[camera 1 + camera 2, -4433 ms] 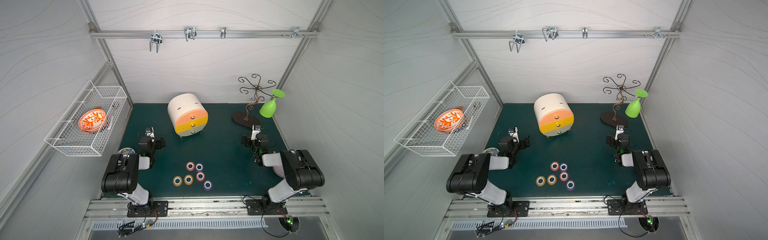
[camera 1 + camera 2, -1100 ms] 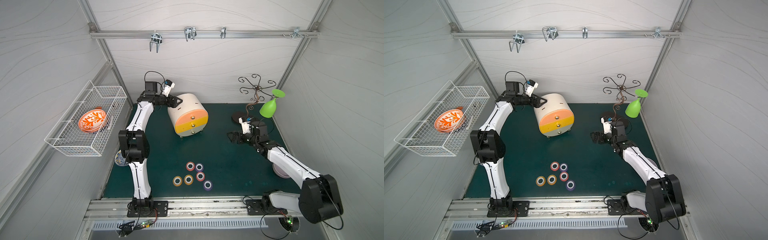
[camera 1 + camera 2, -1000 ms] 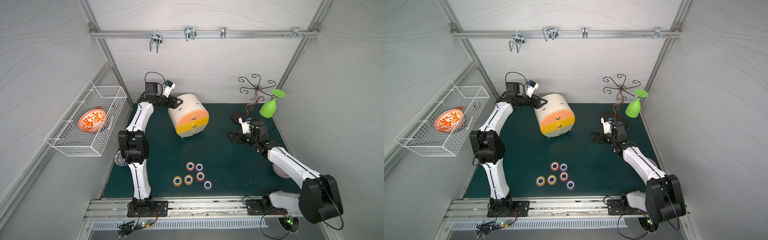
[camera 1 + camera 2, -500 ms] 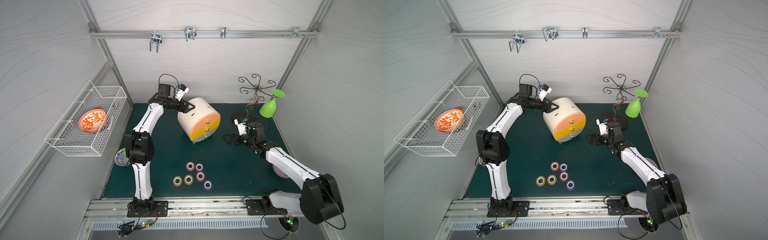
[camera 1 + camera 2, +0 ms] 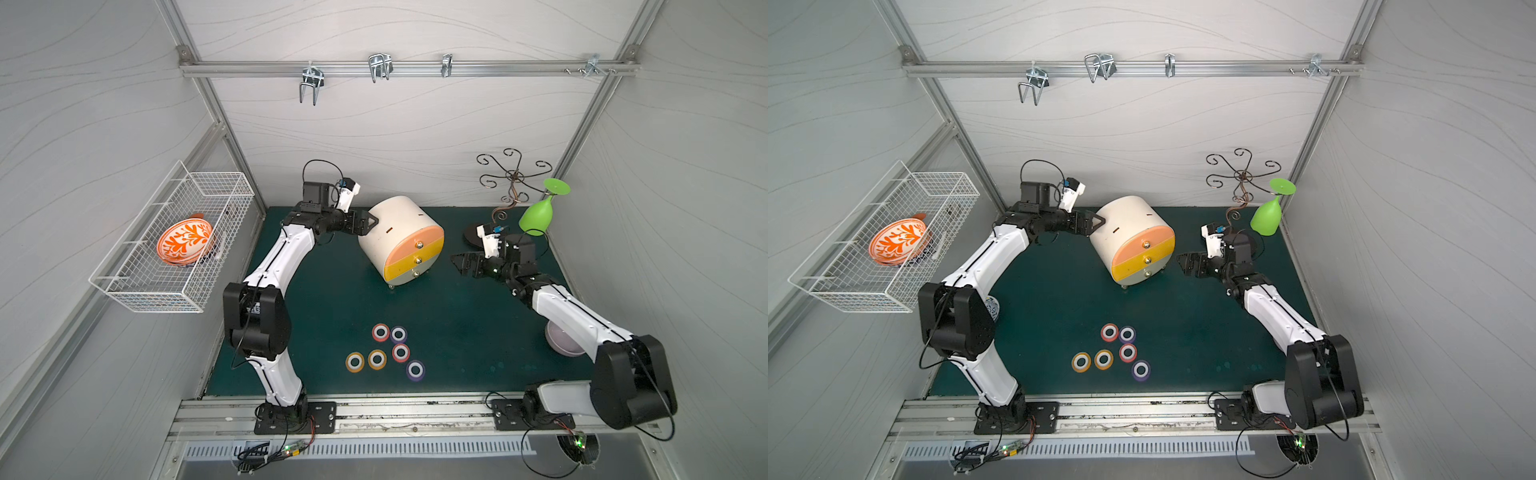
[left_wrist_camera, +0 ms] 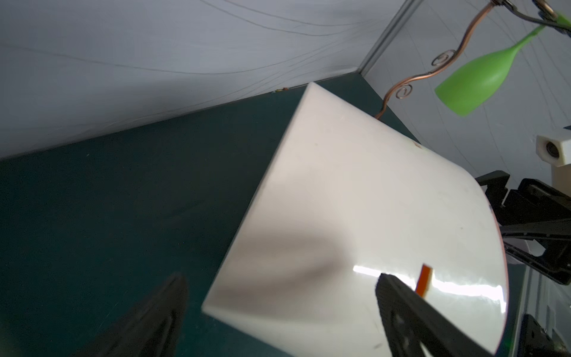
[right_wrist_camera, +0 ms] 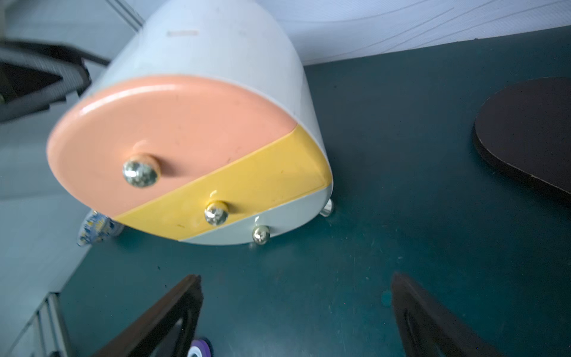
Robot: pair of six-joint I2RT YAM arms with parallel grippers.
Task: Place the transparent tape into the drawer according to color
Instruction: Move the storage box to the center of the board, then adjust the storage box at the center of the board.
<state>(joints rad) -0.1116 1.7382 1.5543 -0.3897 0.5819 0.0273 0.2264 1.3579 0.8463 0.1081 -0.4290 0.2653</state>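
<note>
Cream plastic drum-shaped drawer cabinet (image 5: 401, 239) at centre frame in both top views, standing on the dark green mat (image 5: 324, 332), face turned toward lower right. Peach drawer (image 5: 415, 243) on top, yellow drawer (image 5: 417, 261) in the middle, grey drawer (image 5: 415, 274) lowest, each with a silver knob, all three pushed in.

Left gripper (image 5: 368, 222) at the cabinet's rear edge, jaws spread wide, nothing clamped. In the left wrist view, one finger (image 6: 398, 299) over the curved cream shell, the other finger (image 6: 154, 318) out over the mat, rear corner between them. Contact with the shell not clear.

Right gripper (image 5: 462, 265) right of centre, near the drawer fronts but apart, jaws wide and empty, aimed at the knobs.

Six glossy tape rolls flat on the mat at lower centre, well apart from cabinet and both grippers:
- red roll (image 5: 380, 332) just beside purple roll (image 5: 398, 333)
- below them, second red roll (image 5: 401, 352)
- left of that, orange roll (image 5: 377, 359) and second orange roll (image 5: 355, 362)
- second purple roll (image 5: 415, 370) at the cluster's lower right

White wire basket (image 5: 212, 173) on the left wall, holding an orange-patterned bowl (image 5: 185, 243). Green plastic goblet (image 5: 538, 216) hanging bowl-down from a curly metal stand (image 5: 513, 174) at upper right.
</note>
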